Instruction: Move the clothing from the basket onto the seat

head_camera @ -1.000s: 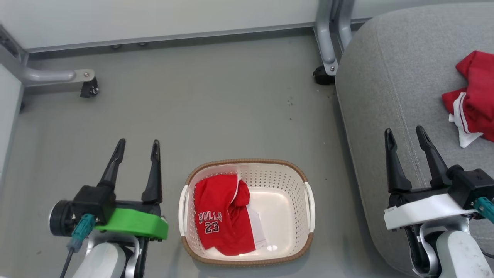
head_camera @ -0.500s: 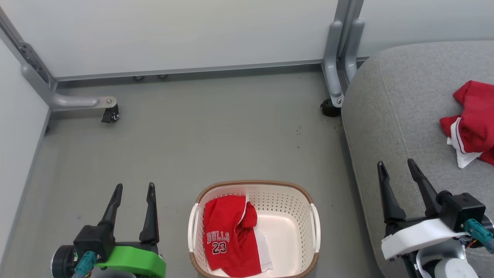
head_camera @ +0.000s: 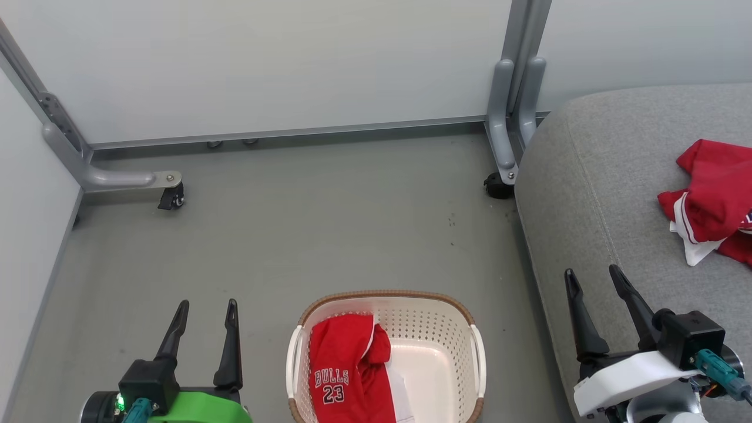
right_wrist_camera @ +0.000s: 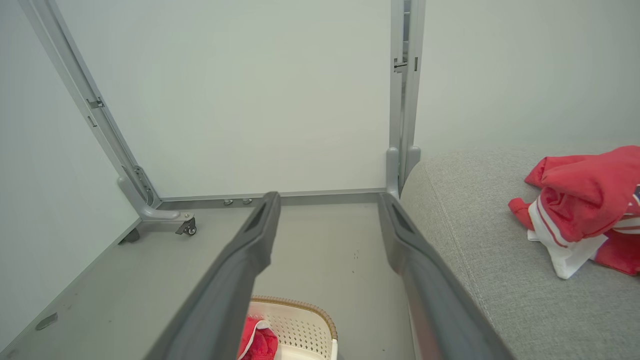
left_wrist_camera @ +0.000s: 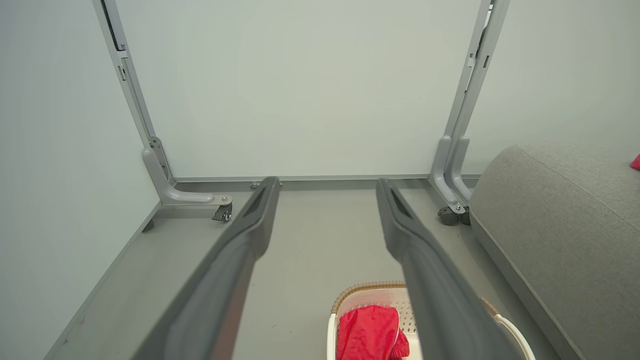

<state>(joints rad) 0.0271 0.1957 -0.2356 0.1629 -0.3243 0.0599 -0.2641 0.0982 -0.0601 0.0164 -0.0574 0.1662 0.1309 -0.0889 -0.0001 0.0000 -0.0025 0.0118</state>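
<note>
a: head view first. where's the clothing?

b: one red bulls 23 garment [head_camera: 343,370] lies crumpled in the left half of the basket [head_camera: 382,292], which sits on the grey floor [head_camera: 294,235] at the bottom edge. a red garment with white trim [head_camera: 714,200] lies bunched on the grey seat [head_camera: 587,194] at the right.

a: and the hands?

b: the left hand [head_camera: 208,303] is left of the basket, over the floor, fingers spread with nothing between them. the right hand [head_camera: 591,271] is over the seat's near edge, also spread and empty, well apart from the garment there.

a: left wrist view?

b: two fingers wide apart, floor between them. the basket's rim and its red garment show low down by the right finger. the seat is at the right, with pale wall panels [left_wrist_camera: 310,100] behind.

a: right wrist view?

b: fingers parted, holding nothing. a corner of the basket with a bit of red shows between them at the bottom. the red garment with white trim lies on the seat off to the right, clear of the fingers.
</note>
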